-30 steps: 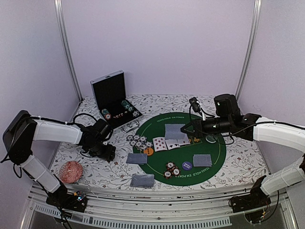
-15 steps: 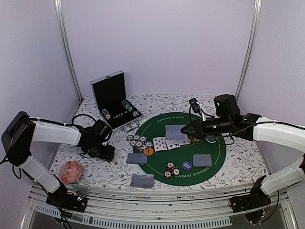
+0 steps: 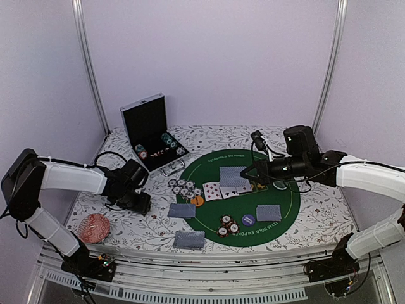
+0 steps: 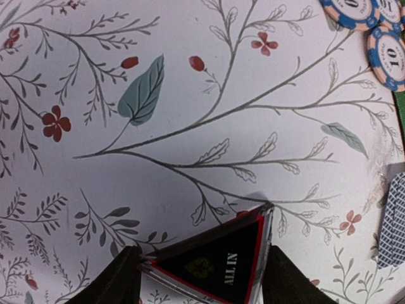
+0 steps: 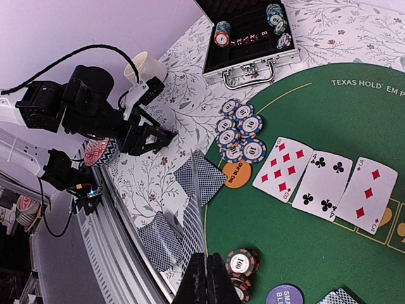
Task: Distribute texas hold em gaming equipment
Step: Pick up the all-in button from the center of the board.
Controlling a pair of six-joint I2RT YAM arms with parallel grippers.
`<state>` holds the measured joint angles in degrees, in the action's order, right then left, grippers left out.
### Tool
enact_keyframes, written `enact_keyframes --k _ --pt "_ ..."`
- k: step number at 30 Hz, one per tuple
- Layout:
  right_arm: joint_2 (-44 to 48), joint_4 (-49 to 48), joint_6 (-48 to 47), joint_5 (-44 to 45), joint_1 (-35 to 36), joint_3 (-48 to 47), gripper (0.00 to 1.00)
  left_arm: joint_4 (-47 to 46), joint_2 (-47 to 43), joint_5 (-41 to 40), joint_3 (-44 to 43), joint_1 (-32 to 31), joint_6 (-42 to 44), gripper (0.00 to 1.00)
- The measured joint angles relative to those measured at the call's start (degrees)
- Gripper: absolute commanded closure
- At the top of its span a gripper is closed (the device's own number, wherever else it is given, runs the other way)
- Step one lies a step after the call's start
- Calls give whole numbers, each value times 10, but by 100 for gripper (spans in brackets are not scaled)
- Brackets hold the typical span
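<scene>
Squareness matters: your left gripper (image 4: 199, 275) straddles the black triangular marker (image 4: 223, 261), grip unclear, so close evenly; right gripper (image 5: 205, 265) has jaws pressed together.

a lab test booth: plain white walls (image 3: 209, 63), aluminium frame posts (image 3: 90, 69), floral tablecloth (image 3: 136, 223)

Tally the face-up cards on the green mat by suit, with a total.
Diamonds: 2, the eight and the three
Clubs: 1
Total: 3
</scene>
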<state>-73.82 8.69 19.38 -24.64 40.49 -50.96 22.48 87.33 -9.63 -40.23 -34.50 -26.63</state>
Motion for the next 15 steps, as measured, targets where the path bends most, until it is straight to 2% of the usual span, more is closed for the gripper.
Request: enact_keyframes --k 15 --pt "0 -1 -1 -8 0 -4 98 53 -21 0 -15 -4 23 59"
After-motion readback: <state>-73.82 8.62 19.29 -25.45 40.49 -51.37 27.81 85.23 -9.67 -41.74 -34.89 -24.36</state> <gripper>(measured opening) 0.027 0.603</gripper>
